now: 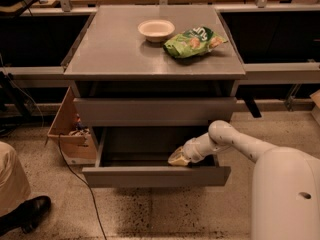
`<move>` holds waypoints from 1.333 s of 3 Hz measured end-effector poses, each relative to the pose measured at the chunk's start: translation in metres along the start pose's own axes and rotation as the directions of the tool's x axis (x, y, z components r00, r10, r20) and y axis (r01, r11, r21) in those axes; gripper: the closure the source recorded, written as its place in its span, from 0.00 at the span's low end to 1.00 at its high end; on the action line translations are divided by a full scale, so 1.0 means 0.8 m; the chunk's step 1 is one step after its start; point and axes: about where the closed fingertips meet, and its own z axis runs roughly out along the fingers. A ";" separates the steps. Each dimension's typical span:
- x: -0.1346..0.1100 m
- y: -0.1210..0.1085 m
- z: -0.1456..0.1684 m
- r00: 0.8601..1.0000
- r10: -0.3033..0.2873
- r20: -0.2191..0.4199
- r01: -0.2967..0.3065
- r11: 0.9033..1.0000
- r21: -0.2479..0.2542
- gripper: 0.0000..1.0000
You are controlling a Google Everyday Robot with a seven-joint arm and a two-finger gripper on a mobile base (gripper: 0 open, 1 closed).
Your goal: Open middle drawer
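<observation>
The middle drawer point(156, 176) is pulled out toward me below a partly open grey drawer. Its grey inside shows and looks empty. My gripper point(178, 157) reaches down into the drawer right of centre. Its yellowish tip rests against the inner side of the drawer's front panel. My white arm point(235, 141) comes in from the lower right. Any drawer beneath the middle one is hidden by it.
On the cabinet top point(110, 49) stand a white bowl point(156, 29) and a green chip bag point(192, 41). A cardboard box point(70, 129) and a cable point(75, 176) lie left of the cabinet. A person's shoe point(22, 211) is at the lower left.
</observation>
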 end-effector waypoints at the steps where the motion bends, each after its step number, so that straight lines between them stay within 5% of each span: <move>1: 0.006 0.014 0.006 0.999 0.029 -0.016 -0.029 0.998 -0.048 1.00; 4: 0.019 0.062 -0.006 0.994 0.059 -0.094 -0.074 0.984 -0.162 1.00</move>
